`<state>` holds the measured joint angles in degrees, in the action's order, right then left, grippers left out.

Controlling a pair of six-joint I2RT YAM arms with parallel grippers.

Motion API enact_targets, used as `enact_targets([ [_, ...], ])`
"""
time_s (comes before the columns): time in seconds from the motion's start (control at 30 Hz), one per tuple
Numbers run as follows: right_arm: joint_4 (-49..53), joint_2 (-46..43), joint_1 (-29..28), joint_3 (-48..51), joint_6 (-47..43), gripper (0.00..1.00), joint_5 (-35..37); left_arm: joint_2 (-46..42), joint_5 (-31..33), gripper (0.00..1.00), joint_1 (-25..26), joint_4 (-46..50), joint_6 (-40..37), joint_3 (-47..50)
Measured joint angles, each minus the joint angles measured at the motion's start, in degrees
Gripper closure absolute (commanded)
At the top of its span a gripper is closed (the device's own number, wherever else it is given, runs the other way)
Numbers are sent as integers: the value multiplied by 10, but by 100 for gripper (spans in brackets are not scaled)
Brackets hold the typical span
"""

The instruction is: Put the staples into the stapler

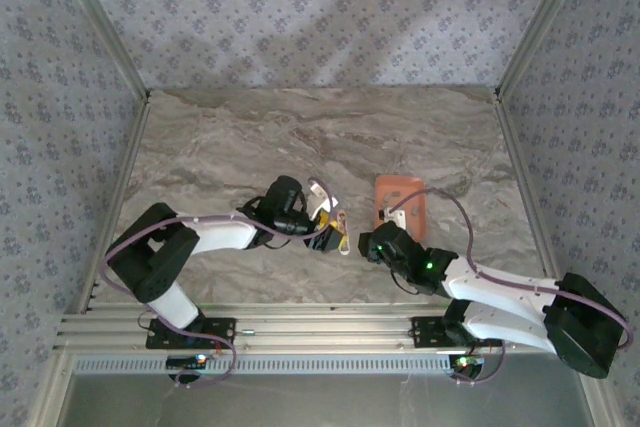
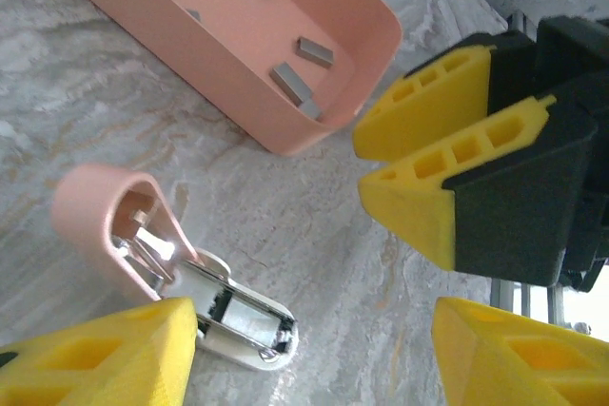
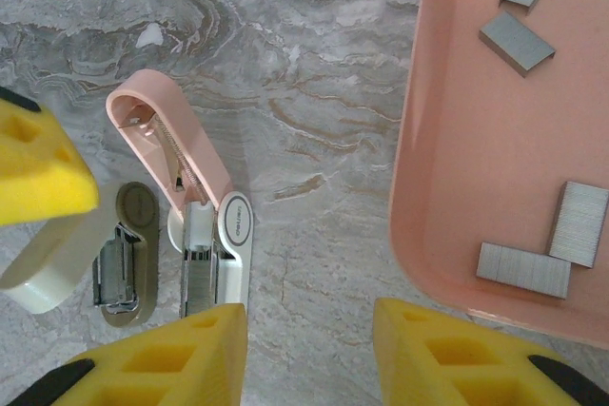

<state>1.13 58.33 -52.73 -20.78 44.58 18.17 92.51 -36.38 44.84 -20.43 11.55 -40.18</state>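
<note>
The staples (image 3: 523, 270) are little grey metal blocks. Most of the ones I can see lie loose in the pink tray (image 3: 447, 140), some near its end wall and some further along. The tray sits on the marble surface (image 3: 314, 64), just beside the stapler (image 3: 205, 244).

The small stapler lies on the surface with its pink lid (image 3: 157, 135) flipped up and back. That leaves its long metal slot (image 3: 195, 263) showing. I cannot tell if any staples are in that slot, but a block of them seems to lie in it.

So I think the opening part is done and the loading part is too. The lid still has to be pushed down.

The right end effector (image 3: 309, 316) hangs over the surface between the stapler and the tray. Its yellow fingers are a little way apart and hold nothing.

The left end effector (image 2: 314, 320) is down by the stapler. Its fingers are spread wide, with one finger right next to the stapler's side and the other well away. It does not squeeze anything.
</note>
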Motion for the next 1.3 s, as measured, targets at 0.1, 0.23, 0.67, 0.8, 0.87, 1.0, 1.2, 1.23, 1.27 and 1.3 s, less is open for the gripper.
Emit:
enact_targets([
  [0.1, -1, 1, 0, 0, 0, 60, 0, -10, 8, 33, 5, 5, 3, 8],
  [0.23, -1, 1, 0, 0, 0, 60, -1, -50, 45, 32, 6, 27, 31, 23],
  [0.67, 0, 1, 0, 0, -3, 60, -2, -129, 136, 34, 5, 230, 219, 3],
  [0.8, -1, 1, 0, 0, -5, 60, -2, -133, 148, 36, 2, 268, 271, 3],
  [0.87, -1, 1, 0, 0, -5, 60, -4, -137, 150, 38, -3, 271, 294, 7],
  [1.0, -1, 1, 0, 0, -5, 59, -4, -139, 150, 41, -16, 267, 347, 19],
  [1.2, -1, 1, 0, 0, -5, 60, -4, -123, 146, 47, -18, 240, 407, 30],
  [1.23, -1, 1, 0, 0, -5, 60, -4, -116, 146, 48, -18, 233, 418, 30],
  [1.27, -1, 1, 0, 0, -5, 60, -4, -111, 145, 49, -18, 229, 423, 30],
  [1.3, 0, 1, 0, 0, -5, 60, -4, -106, 145, 49, -18, 222, 431, 30],
])
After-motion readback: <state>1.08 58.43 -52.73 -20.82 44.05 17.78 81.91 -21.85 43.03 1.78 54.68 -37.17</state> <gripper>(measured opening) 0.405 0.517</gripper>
